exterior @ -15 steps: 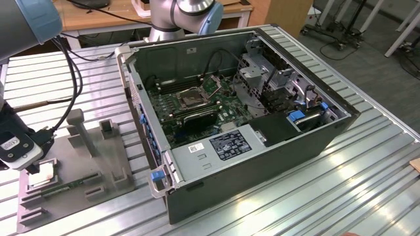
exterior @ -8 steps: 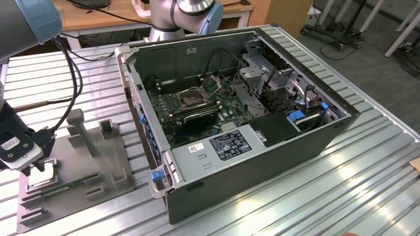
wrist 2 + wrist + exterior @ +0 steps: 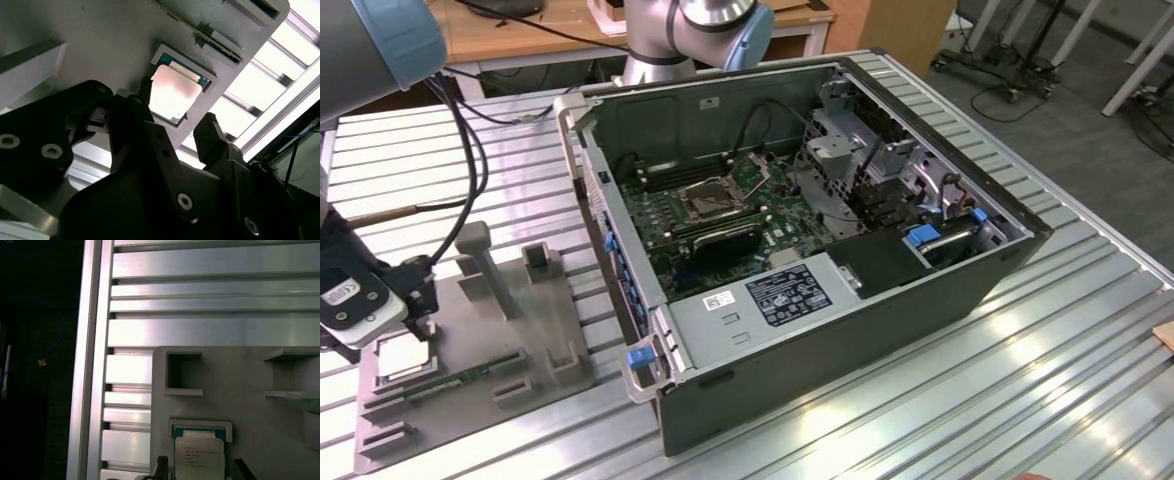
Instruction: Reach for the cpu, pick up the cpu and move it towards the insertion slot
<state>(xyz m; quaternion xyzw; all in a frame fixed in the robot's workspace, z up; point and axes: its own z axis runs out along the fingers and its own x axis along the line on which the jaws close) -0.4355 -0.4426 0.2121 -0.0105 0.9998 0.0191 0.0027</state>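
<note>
The cpu [image 3: 404,356] is a small silver square chip lying flat in a recess of the grey tray [image 3: 487,335] at the exterior view's left. My gripper [image 3: 394,333] hangs just above it. In both wrist views the black fingers [image 3: 212,132] stand apart on either side of the cpu [image 3: 172,95], with gaps between the fingertips [image 3: 161,466] and the chip [image 3: 198,452]. The gripper is open and holds nothing. The insertion slot [image 3: 714,198], a silver-framed square socket with a dark centre, sits on the motherboard inside the open computer case [image 3: 854,290].
A narrow green circuit strip [image 3: 454,382] lies on the tray beside the cpu, among upright grey posts [image 3: 478,265]. The tray and case stand on a ribbed aluminium table [image 3: 1014,380]. The arm's cables [image 3: 467,150] hang beside the gripper, over the back of the tray. The case wall [image 3: 607,240] rises between them.
</note>
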